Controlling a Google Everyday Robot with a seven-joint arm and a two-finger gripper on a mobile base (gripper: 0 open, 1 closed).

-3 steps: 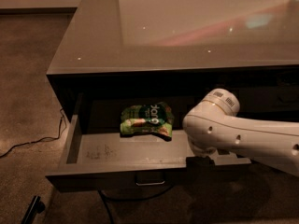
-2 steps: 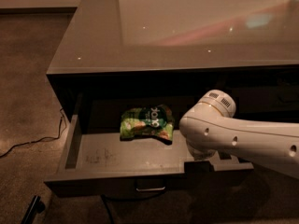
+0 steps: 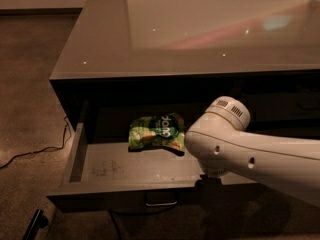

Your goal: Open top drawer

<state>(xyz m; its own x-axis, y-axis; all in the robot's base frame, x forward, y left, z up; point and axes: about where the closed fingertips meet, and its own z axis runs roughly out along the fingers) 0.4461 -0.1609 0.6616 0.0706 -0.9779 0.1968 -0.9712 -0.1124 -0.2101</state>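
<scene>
The top drawer (image 3: 110,170) is pulled out from under the glossy counter, showing its scuffed grey floor. Its dark front edge runs along the bottom, with a small rectangular pull (image 3: 161,202) at the centre. A green snack bag (image 3: 157,132) lies inside near the back. My white arm (image 3: 250,156) comes in from the right over the drawer. My gripper (image 3: 209,181) sits at the drawer's front edge, right of the pull, mostly hidden under the arm.
The grey reflective counter top (image 3: 200,29) spans the upper view. A black cable (image 3: 35,151) trails on the brown floor at the left. A dark object (image 3: 35,224) lies at the bottom left. More drawers (image 3: 300,104) show dimly at the right.
The drawer has slid further out toward the camera, showing more of its floor. My arm has drawn back with it, toward the lower left.
</scene>
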